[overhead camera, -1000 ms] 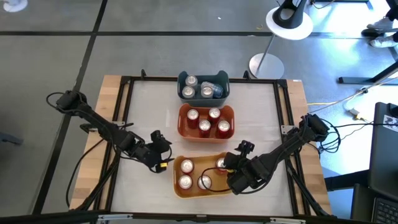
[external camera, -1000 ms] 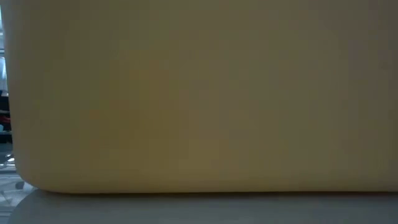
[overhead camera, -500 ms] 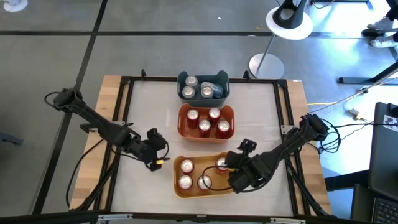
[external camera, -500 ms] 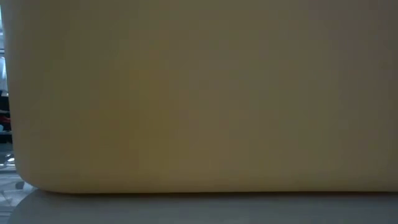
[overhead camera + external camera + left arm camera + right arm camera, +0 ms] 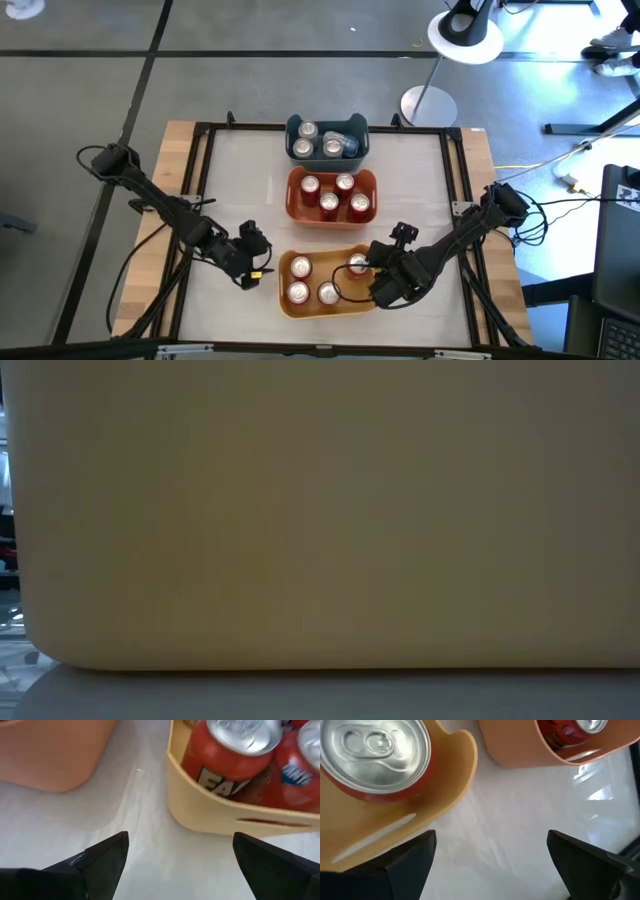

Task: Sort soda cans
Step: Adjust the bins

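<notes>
High view: three bins in a row down the desk (image 5: pixel 235 180). Blue bin (image 5: pixel 328 139) at the far end w/ 4 soda cans, three upright with silver tops, a blue one lying on its side. Orange bin (image 5: pixel 331 195) in the middle, 4 red cans. Yellow bin (image 5: pixel 325 283) nearest, 4 cans (image 5: pixel 299 268). So approx 12 cans in all, none loose on the desk. Left gripper (image 5: pixel 255 262) sits just beside the yellow bin's left wall; right gripper (image 5: pixel 385 268) at its right rim, by one can.

Low view: only the yellow bin's wall (image 5: pixel 320 520), nothing else to read.

Left wrist view: jaws wide apart, empty, over bare desk; a red can (image 5: pixel 230 755) sits in the bin corner just ahead.

Right wrist view: jaws wide apart, empty; one can (image 5: pixel 375 755) close by inside the yellow rim, orange bin beyond.

Step, as I judge it: pick from the yellow bin. Come down from above, straddle the can, clear the rim and neighbours before closing.
</notes>
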